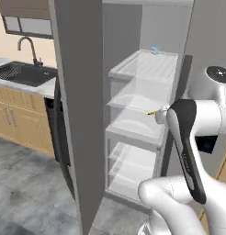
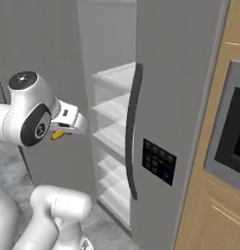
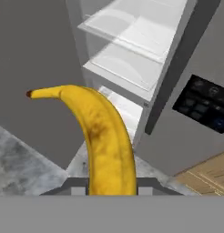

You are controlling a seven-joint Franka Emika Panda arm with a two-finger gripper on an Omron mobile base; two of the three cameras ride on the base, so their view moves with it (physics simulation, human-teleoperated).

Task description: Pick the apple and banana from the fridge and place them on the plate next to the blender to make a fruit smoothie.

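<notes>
Banana (image 3: 104, 141) sitting clamped in gripper (image 3: 111, 189)
Fruit is sticking out ahead of the closed fingers, facing the open fridge (image 3: 132, 59) shelves.

A mottled grey stone-look floor (image 1: 27, 183) runs under everything. At the far left stands a run of light wooden base cabinets (image 1: 16, 119) with slim metal handles, topped by a pale counter (image 1: 41, 87) that carries a dark sink (image 1: 23, 73) and a curved tap (image 1: 27, 48). The wall (image 1: 14, 43) behind the sink is a warm cream, and above it hangs what may be a dark-framed window or glass-fronted wall cupboard (image 1: 27, 25); the edge of the picture cuts it short. On the other side rises tall wooden cabinetry (image 2: 214, 210) of the same light tone, housing a built-in oven (image 2: 234, 132) with a dark glass front in a grey frame. The light is even and soft, without hard shadows.
</notes>
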